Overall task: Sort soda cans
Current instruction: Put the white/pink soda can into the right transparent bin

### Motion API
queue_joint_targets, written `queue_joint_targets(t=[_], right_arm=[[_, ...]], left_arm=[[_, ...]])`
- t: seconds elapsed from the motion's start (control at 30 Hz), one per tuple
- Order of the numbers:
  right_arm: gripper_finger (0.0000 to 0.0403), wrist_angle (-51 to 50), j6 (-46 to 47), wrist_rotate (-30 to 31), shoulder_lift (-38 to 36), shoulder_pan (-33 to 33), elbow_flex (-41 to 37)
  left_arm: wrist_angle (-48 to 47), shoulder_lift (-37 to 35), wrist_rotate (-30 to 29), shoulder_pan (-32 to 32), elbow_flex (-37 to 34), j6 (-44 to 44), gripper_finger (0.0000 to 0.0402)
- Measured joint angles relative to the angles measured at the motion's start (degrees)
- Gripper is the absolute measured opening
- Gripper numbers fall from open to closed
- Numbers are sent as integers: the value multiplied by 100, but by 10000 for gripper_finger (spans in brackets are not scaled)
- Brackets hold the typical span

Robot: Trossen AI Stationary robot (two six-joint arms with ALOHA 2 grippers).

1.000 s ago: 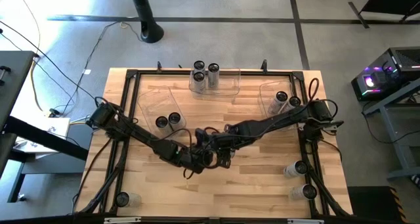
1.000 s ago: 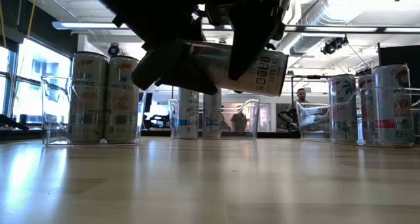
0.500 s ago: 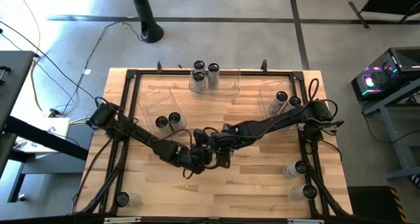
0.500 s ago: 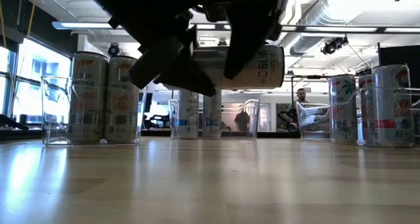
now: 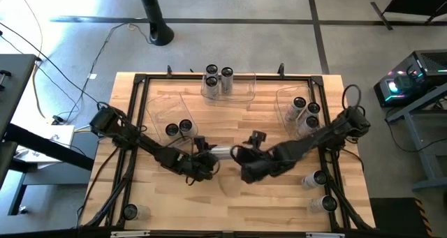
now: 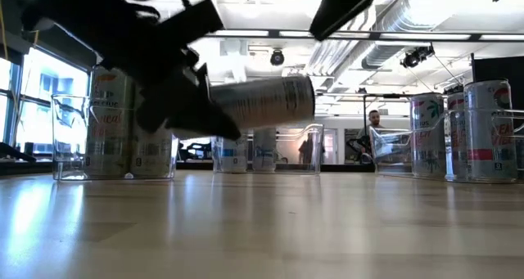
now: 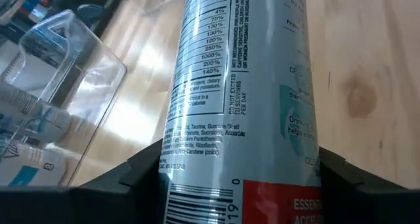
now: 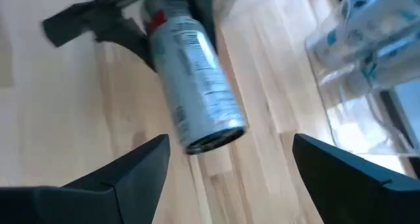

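The table (image 5: pixel 279 196) is carrying three clear bins (image 5: pixel 230 88) with cans standing in them, and loose cans (image 5: pixel 320 178) are waiting along its edges. Near the middle, the left gripper (image 5: pixel 202 161) is clamping one can (image 5: pixel 222 152) by its end, holding it level above the wood. The right gripper (image 5: pixel 246 169) is hanging just beside it, fingers spread and empty. The risk: held by one end only, the can could be sagging or slipping out, and tipping it into a bin could knock the cans already there.
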Motion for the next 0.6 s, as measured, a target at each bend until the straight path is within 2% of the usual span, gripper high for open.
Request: queue_joint_targets(t=[0.17,0.27,0.37,0.43,0.6], right_arm=[[317,111,679,697,-321,508,-687],[317,748,1318,970,-659,713,-1496],[318,2280,1462,1058,-937,778,-2411],[318,3766,1216,1038,-1052,721,-2952],[318,6615,429,552,-966,398,-3859]], left_arm=[[725,-375,-334,-144,-291,3,244],[1009,-454,-357,-231,-480,135,244],[1471,-497,-368,-317,-541,457,244],[1722,-505,-370,-363,-533,725,244],[2263,-503,-367,-470,-540,1252,244]])
